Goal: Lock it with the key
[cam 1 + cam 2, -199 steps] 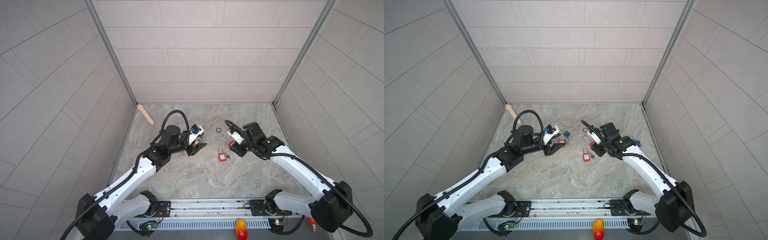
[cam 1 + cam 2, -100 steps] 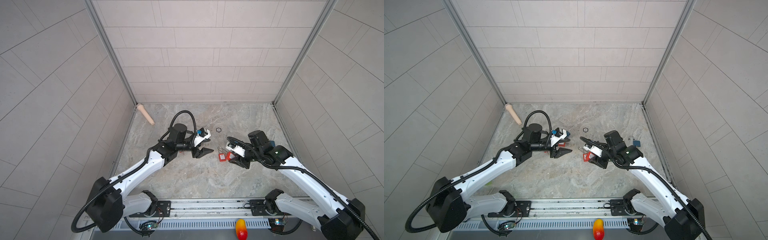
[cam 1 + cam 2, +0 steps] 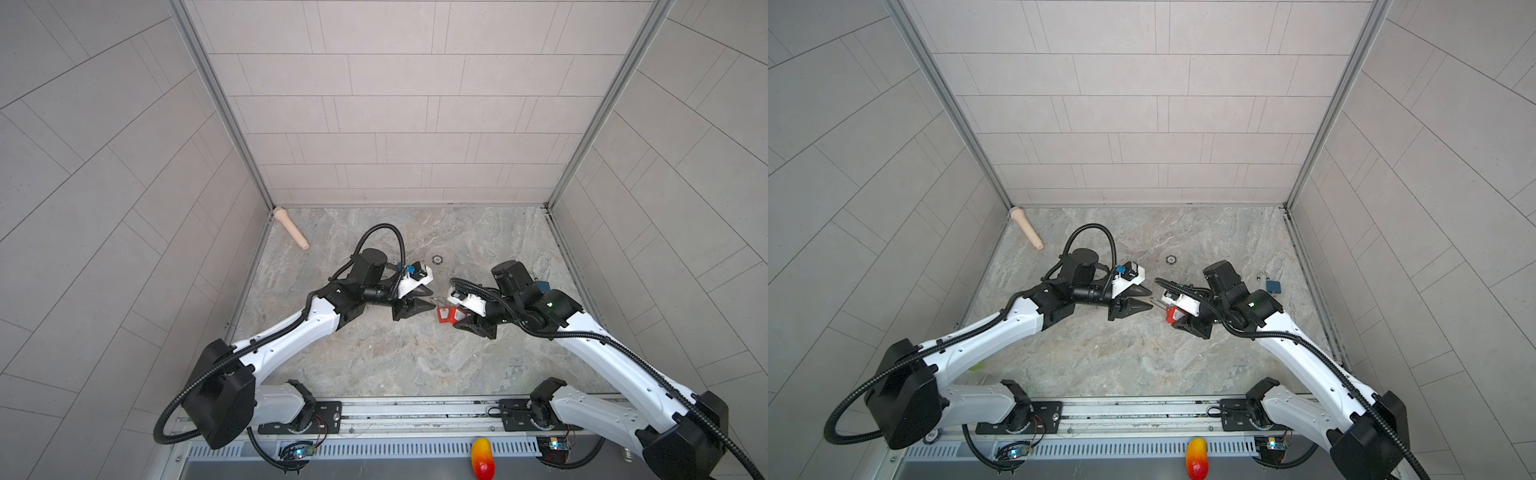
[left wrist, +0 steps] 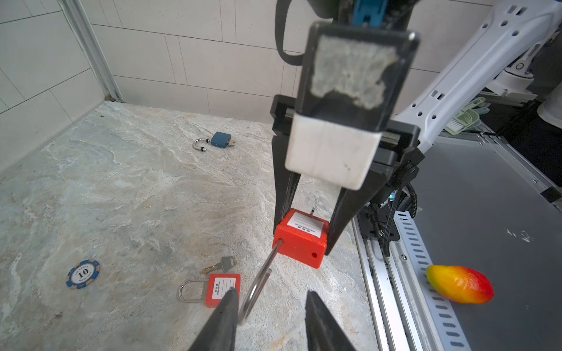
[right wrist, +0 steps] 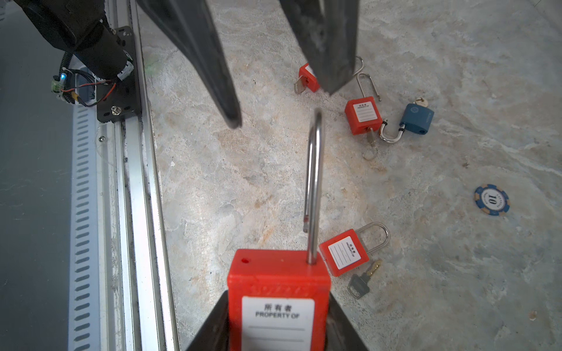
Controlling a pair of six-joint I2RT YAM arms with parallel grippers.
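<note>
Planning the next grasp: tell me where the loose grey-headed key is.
Seen in both wrist views, the grey-headed key lies near the middle of the marble floor, beside the body of the closed red padlock.

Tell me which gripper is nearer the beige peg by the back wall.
Left. The left gripper is right of and in front of the beige peg; the right gripper, holding a red padlock, is even farther right.

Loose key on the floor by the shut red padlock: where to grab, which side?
I'd take the key by its grey head, down from above, pinching across the head's edges. It lies flat on the floor beside the red padlock, and the brass blade should stay free for a keyhole.
</note>
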